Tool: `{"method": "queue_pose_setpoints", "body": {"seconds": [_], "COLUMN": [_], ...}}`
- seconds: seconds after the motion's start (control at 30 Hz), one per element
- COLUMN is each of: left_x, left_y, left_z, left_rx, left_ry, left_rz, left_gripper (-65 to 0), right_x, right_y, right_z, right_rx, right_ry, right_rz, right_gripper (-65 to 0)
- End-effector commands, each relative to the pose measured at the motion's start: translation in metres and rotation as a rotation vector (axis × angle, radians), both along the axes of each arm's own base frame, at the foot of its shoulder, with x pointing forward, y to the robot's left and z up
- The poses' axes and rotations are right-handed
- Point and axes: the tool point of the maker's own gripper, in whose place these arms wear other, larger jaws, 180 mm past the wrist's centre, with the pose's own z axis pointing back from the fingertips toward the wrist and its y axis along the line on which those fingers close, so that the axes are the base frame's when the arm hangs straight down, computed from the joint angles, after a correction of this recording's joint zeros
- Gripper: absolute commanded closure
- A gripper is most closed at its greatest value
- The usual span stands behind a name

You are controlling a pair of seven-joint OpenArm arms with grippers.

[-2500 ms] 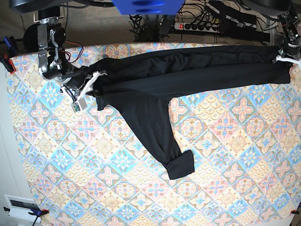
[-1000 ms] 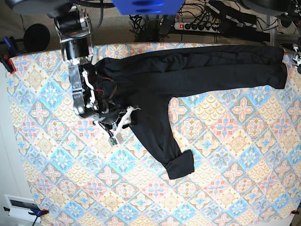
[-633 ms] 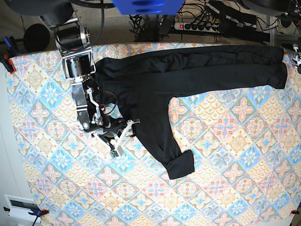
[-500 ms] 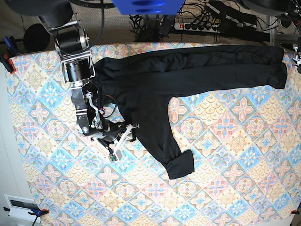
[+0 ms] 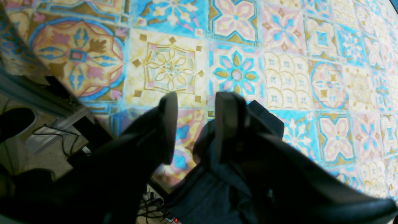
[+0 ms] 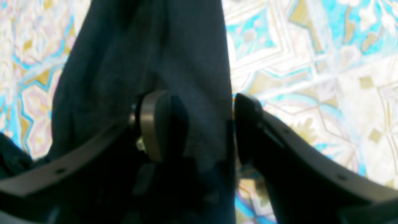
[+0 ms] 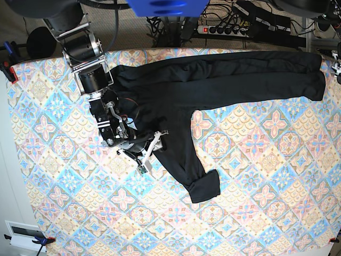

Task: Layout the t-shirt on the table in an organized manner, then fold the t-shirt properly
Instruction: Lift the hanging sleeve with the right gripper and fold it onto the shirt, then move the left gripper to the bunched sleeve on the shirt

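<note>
The black t-shirt [image 7: 213,80] lies stretched along the far side of the table [image 7: 266,186]. One long sleeve [image 7: 184,149] runs down toward the middle and ends in a folded cuff [image 7: 205,186]. My right gripper [image 7: 152,149] is low over that sleeve's left edge. In the right wrist view it [image 6: 196,124] is open, its jaws standing either side of a fold of black fabric [image 6: 186,62] without pinching it. My left gripper [image 5: 196,124] is open at the shirt's right end, with bare patterned cloth between its tips and dark fabric [image 5: 267,119] just beside one finger.
A power strip and cables [image 7: 229,28] lie on the floor beyond the far edge. Clamps [image 7: 8,66] hold the cloth at the left edge. A white box [image 7: 24,234] sits off the near left corner. The table's corner drops to the floor [image 5: 46,137] beside the left gripper.
My right arm has slid down and to the right along the sleeve's edge, and its jaws have opened wider. The left arm has risen and moved aside, its jaws opening, and the shirt's right end has shifted slightly.
</note>
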Motion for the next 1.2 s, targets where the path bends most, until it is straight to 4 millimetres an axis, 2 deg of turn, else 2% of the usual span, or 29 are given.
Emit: {"method": "queue_pose_setpoints", "body": {"seconds": [0.0, 0.07, 0.23, 0.43, 0.5, 0.73, 0.83, 0.93, 1.07, 1.17], "left_x": [0.008, 0.008, 0.012, 0.022, 0.027, 0.037, 0.046, 0.050, 0.068, 0.078], "left_y": [0.007, 0.007, 0.003, 0.000, 0.000, 0.001, -0.010, -0.017, -0.032, -0.042], "left_z": [0.017, 0.017, 0.014, 0.015, 0.015, 0.019, 0.011, 0.005, 0.000, -0.002], "left_rx": [0.043, 0.043, 0.038, 0.048, 0.061, 0.080, 0.080, 0.082, 0.067, 0.058], "left_ry": [-0.029, -0.029, -0.025, -0.029, -0.027, -0.038, -0.013, 0.011, 0.003, -0.004], "left_rz": [-0.015, -0.015, -0.032, -0.046, -0.048, -0.054, -0.096, -0.124, -0.170, -0.199], "left_gripper": [-20.5, -20.5, -20.5, -20.5, -20.5, -20.5, -20.5, -20.5, -20.5, -20.5], "right_x": [0.002, 0.001, 0.001, -0.003, -0.012, -0.068, -0.094, -0.122, -0.160, -0.174], "right_y": [-0.007, -0.008, -0.005, 0.021, 0.031, 0.056, 0.071, 0.078, 0.097, 0.100], "right_z": [-0.002, -0.003, 0.000, 0.041, 0.053, 0.065, 0.078, 0.079, 0.084, 0.081], "right_rx": [-0.038, -0.039, -0.033, 0.029, 0.057, 0.149, 0.250, 0.293, 0.337, 0.339], "right_ry": [0.020, 0.023, 0.011, -0.109, -0.147, -0.136, -0.124, -0.104, -0.078, -0.066], "right_rz": [-0.006, -0.007, -0.001, 0.051, 0.071, 0.127, 0.138, 0.145, 0.196, 0.205], "right_gripper": [-29.8, -23.5, 0.0, 0.0, 0.0, 0.0, 0.0, 0.0, 0.0, 0.0]}}
